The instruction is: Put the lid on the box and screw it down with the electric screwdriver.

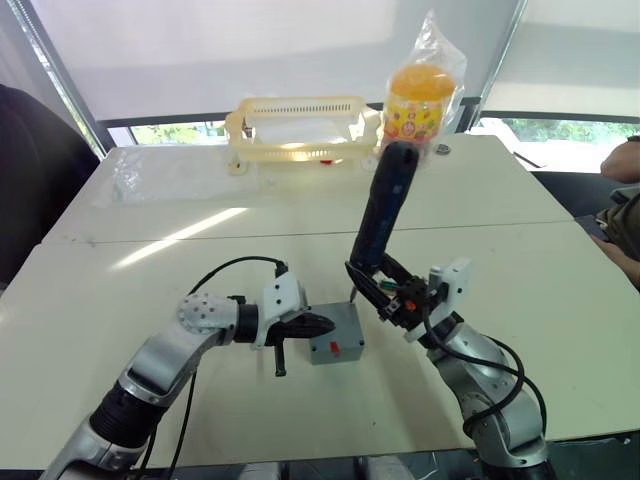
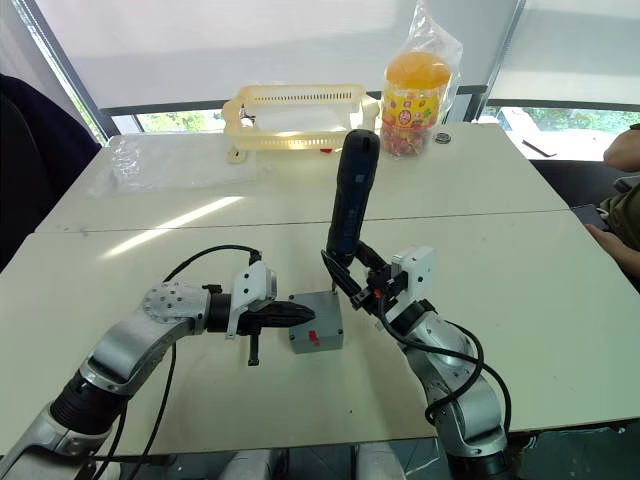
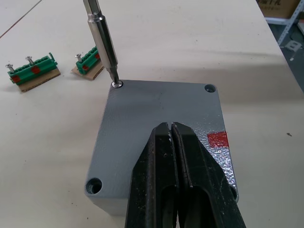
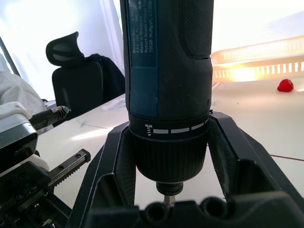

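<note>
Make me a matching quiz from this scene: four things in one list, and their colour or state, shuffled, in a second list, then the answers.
Things:
1. lid
2. electric screwdriver
3. left gripper
4. terminal blocks

States:
A. green, with screws standing up
B. gripped by the right gripper, bit on a corner screw
C. grey, sitting on the box
D. fingers shut, resting on top of the lid

Pairs: 1-C, 2-B, 3-D, 4-A

My arms: silver-grey segmented shells | black cables looped at wrists | white wrist housings | fingers point(image 3: 190, 185): glossy black, tapered
</note>
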Controlling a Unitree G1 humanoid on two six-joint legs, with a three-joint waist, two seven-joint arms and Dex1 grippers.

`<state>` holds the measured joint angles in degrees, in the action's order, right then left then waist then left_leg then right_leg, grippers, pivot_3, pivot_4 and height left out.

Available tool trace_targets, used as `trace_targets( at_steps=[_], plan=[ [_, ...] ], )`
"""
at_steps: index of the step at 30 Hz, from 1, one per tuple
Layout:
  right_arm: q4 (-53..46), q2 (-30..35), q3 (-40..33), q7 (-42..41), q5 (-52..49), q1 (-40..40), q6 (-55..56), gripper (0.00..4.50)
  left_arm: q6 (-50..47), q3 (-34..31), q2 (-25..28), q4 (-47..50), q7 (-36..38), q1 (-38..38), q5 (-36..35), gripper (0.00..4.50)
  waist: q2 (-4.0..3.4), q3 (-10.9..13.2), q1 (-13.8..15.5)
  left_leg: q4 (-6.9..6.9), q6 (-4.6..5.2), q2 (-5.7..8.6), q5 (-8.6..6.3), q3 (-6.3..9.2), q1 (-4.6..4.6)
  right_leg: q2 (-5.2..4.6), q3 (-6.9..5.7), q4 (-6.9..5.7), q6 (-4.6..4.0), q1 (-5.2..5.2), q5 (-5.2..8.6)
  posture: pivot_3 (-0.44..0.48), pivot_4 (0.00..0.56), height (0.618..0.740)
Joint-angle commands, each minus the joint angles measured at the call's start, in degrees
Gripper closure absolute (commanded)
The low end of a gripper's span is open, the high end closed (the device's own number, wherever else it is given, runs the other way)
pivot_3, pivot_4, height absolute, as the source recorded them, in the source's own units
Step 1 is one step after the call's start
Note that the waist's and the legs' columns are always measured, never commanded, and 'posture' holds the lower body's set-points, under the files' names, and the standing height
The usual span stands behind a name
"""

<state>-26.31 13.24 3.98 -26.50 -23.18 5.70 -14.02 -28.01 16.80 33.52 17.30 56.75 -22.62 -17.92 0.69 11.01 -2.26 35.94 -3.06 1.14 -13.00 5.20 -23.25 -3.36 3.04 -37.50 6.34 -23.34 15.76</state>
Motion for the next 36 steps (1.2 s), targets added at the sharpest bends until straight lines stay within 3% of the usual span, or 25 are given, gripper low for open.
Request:
trace_targets(
  at_steps=[1, 36],
  plan=[
    [-2.15, -0.22, -0.25, -0.62, -0.12, 0.46, 2.53, 2.73, -1.15, 1.02, 0.85, 0.07, -0.19, 1.42, 1.14, 4.47, 0.00, 0.00, 0.00, 0.00, 0.00, 0.00, 0.00, 0.00, 0.00, 0.00, 0.00, 0.00, 0.00, 0.00, 0.00, 0.000, 0.150, 0.740],
    [-3.60, 0.18, -2.20, 1.29, -1.92, 1.25, 1.24, 2.73, -1.16, 1.50, 0.75, -0.23, -0.60, 1.40, 1.70, 4.47, -0.01, -0.03, 0.05, 0.05, 0.00, 0.00, 0.00, 0.00, 0.05, 0.00, 0.00, -0.03, 0.00, 0.07, 0.00, 0.000, 0.150, 0.740]
  ],
)
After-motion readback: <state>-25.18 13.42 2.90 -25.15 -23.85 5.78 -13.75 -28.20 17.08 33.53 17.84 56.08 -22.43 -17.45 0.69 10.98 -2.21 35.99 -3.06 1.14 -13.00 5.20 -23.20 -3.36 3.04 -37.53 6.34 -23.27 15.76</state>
